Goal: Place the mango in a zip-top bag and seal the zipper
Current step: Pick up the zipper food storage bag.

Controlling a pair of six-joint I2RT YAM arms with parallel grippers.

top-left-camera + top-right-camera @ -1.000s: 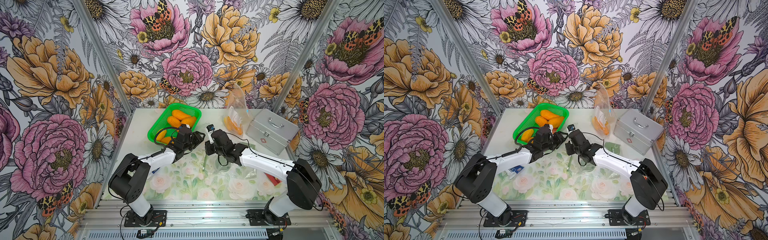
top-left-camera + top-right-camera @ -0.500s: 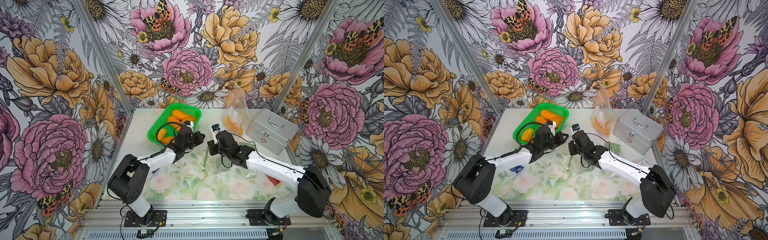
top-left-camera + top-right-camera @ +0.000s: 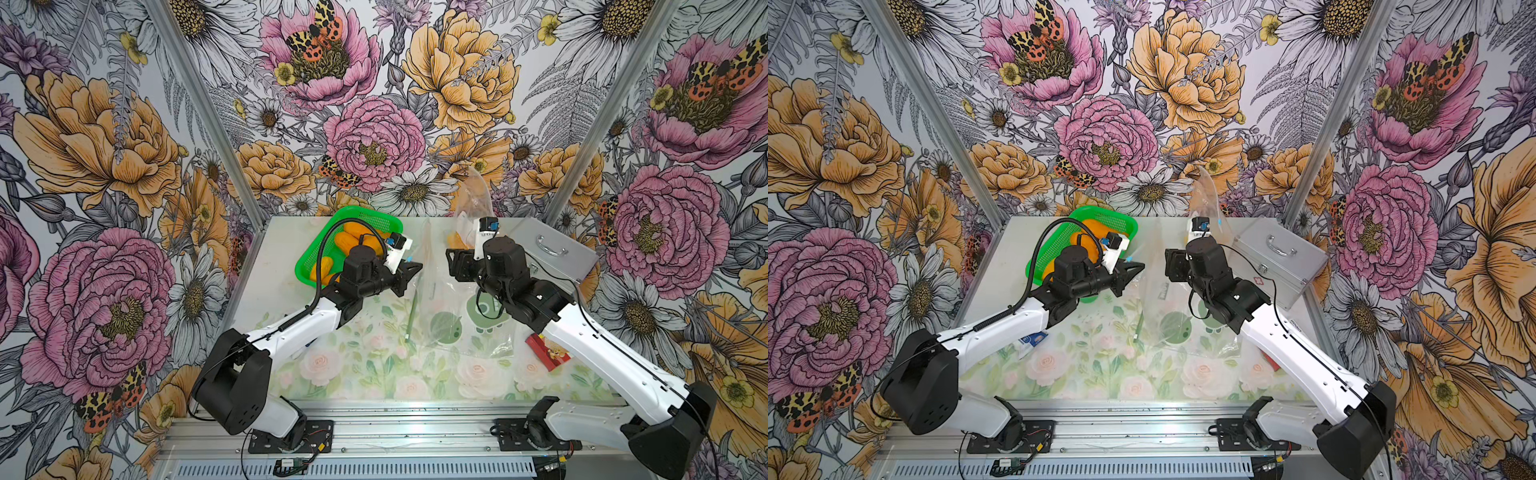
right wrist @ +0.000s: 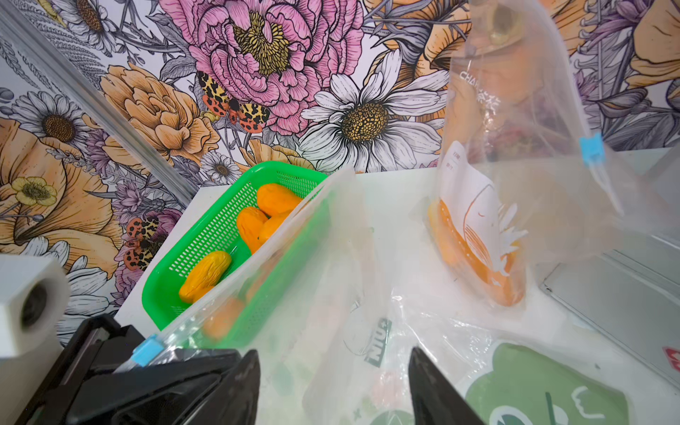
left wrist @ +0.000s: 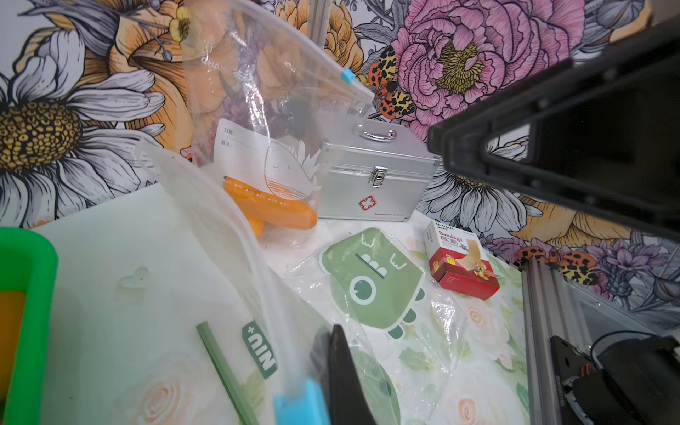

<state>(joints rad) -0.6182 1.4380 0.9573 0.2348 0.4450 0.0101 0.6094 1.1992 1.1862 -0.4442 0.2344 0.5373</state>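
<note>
A clear zip-top bag [image 3: 424, 266] with a blue slider [image 5: 300, 404] hangs raised over the middle of the table. My left gripper [image 3: 409, 271] [image 5: 328, 336] is shut on the bag's top edge right beside the slider. My right gripper [image 3: 454, 265] [image 4: 333, 358] stands open just to the right of the bag, with only its loose film in front of the jaws. Several orange mangoes [image 3: 348, 241] [image 4: 276, 198] lie in the green basket [image 3: 305, 270] behind the left gripper. No mango shows inside the held bag.
A second clear bag [image 3: 471, 208] with an orange mango in it stands at the back, beside a silver first-aid case [image 3: 552, 253]. Green-printed bags [image 3: 486, 309] and a green zipper strip [image 3: 411, 311] lie flat mid-table. A red bandage box [image 3: 546, 351] sits under the right arm.
My left gripper has shut on the bag's edge. My right gripper has let go, opened, and drawn back to the right, away from the left one.
</note>
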